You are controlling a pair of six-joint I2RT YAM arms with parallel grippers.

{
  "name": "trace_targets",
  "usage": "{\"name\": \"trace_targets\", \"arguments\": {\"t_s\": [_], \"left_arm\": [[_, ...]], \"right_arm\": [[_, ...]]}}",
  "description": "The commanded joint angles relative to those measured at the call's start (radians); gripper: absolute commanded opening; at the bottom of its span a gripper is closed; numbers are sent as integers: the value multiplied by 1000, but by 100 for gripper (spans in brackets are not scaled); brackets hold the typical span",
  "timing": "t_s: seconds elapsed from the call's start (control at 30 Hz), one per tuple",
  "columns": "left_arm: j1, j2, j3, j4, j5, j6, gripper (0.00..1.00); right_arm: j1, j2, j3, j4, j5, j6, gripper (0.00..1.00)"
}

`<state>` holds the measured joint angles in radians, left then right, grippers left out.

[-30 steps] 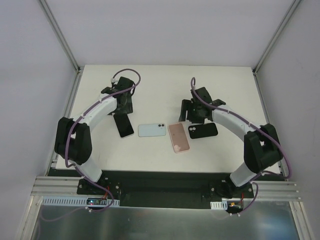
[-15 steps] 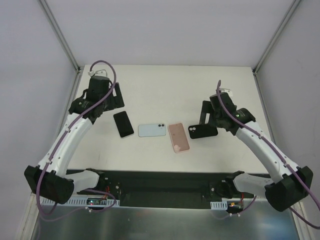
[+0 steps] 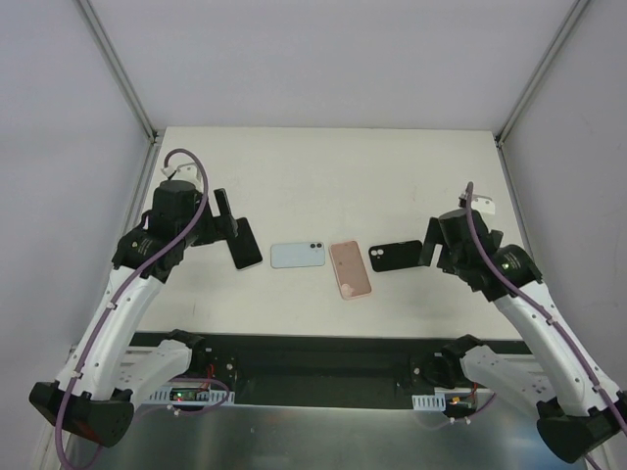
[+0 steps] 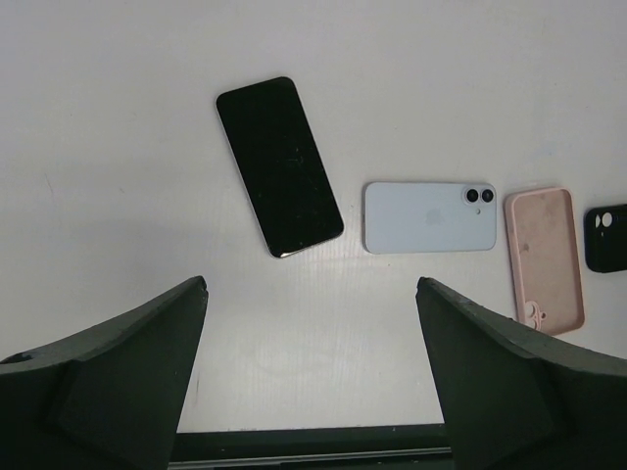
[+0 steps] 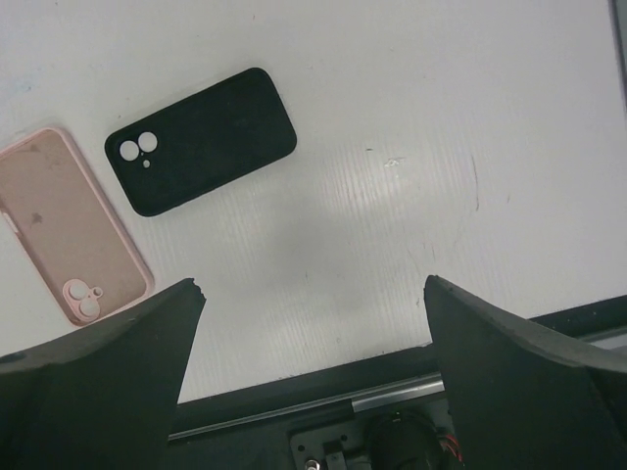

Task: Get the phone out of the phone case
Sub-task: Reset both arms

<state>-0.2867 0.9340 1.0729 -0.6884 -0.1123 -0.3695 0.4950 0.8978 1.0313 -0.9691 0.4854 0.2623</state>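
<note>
Cropping the black case (image 4: 606, 238): left wrist view's right edge.

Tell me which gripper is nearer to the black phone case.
Right. The right gripper hangs just beside the black phone case; the left gripper is at the row's far end, near the dark-screened phone.

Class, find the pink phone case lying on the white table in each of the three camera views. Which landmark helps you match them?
Top external: the pink rounded-rectangle phone case lies near the centre, just right of the pale blue phone.
Left wrist: it sits towards the right edge, at mid-height.
Right wrist: it sits at the left edge.
Shared landmark: the black soft phone case with camera holes, beside it in every view.
</note>
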Motion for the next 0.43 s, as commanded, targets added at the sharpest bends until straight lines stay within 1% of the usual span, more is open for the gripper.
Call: {"name": "trace_targets", "arguments": {"t_s": [0.0,0.27,0.4], "left_arm": [[6,-46,-16,-17,16,4,87],[7,-70,-21,-31,33,-11,87],[7,-78,-21,-33,34,-14,87]], "right_arm": [[-3,-62,-4,-82,58,29,100],[-3,-138,0,-125,90,43,100],[-4,-134,4,-146,101,52,100]]}}
